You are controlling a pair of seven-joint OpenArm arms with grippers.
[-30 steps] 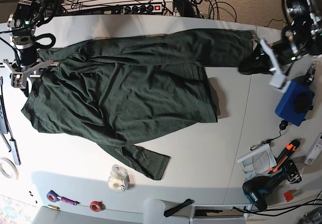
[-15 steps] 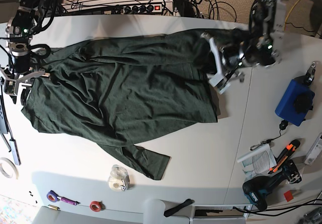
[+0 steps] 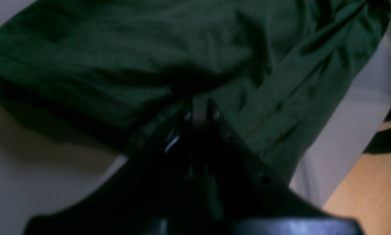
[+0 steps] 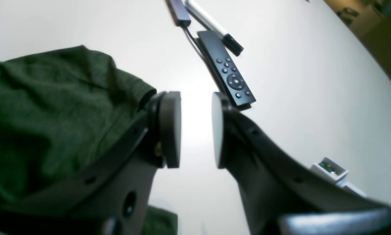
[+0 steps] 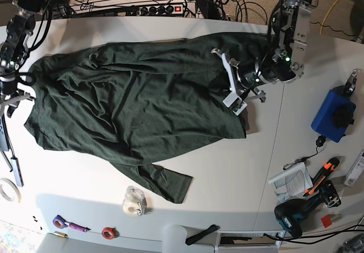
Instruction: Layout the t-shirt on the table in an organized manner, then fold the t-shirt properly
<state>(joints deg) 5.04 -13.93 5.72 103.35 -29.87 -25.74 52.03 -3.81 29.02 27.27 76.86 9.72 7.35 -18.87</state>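
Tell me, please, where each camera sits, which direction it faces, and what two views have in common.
Base: overhead, looking down at the table; both arms show.
Left wrist: behind the shut left gripper, facing the t-shirt.
Right wrist: behind the open right gripper, facing the table and a black remote.
All views share the t-shirt.

T-shirt (image 5: 136, 102) spread across the table (image 5: 227, 173) — tape roll (image 5: 134, 200) before it.

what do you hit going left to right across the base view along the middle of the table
right end effector → t-shirt → left end effector → blue box
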